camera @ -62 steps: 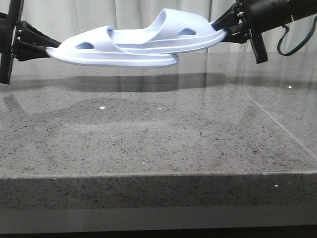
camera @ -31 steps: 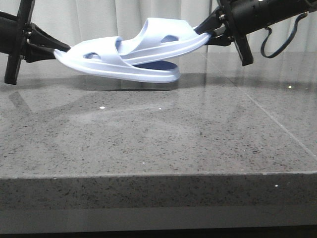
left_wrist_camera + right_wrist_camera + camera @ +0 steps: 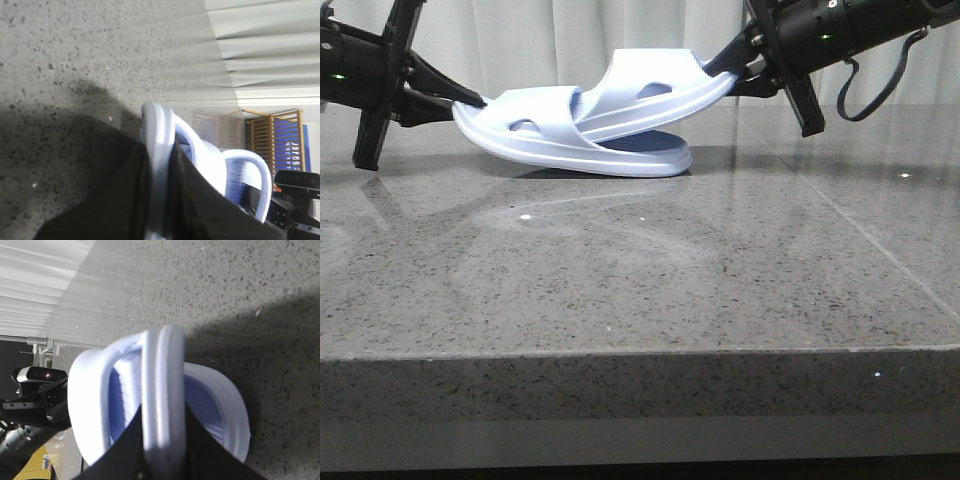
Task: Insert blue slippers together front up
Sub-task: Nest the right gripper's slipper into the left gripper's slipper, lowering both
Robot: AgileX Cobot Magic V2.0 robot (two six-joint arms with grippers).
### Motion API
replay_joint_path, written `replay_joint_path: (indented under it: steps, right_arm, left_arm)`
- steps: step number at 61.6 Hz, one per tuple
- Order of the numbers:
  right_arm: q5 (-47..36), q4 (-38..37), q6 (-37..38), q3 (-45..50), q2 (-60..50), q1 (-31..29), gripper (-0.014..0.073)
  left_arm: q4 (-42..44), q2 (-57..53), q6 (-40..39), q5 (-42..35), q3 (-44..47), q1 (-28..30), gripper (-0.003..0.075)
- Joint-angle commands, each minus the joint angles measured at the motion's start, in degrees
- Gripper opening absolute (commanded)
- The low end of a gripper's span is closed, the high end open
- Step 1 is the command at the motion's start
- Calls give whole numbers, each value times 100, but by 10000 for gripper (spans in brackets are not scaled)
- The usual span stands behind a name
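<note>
Left gripper (image 3: 460, 103) clamped on lower pale blue foam slide slipper's (image 3: 555, 140) end | right gripper (image 3: 730, 70) clamped on upper slipper (image 3: 650, 90) | pair nested, toe resting on grey stone counter (image 3: 640, 290) near far edge | step: setting down; next: likely release both.

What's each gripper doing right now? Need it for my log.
Left gripper: closed on the lower blue slipper.
Right gripper: closed on the upper blue slipper.

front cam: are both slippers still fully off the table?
No, the lower blue slipper rests its toe end on the granite table, while the upper slipper stays raised.
</note>
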Motion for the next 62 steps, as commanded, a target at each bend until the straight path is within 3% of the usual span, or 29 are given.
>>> replay_joint_path:
  steps: [1, 25, 54, 62]
  right_arm:
    - [834, 559, 19, -111, -259, 212, -108]
    - [853, 376, 19, -111, -259, 173, -78]
    - [1238, 82, 19, -168, -269, -278, 286]
    - [1331, 44, 19, -168, -269, -420, 335]
  left_arm:
    - [-554, -353, -32, 1000, -141, -295, -20]
    - [-489, -353, -32, 1057, -141, -246, -20]
    - [55, -353, -32, 1158, -141, 125, -16]
    - [289, -353, -32, 1228, -141, 242, 63]
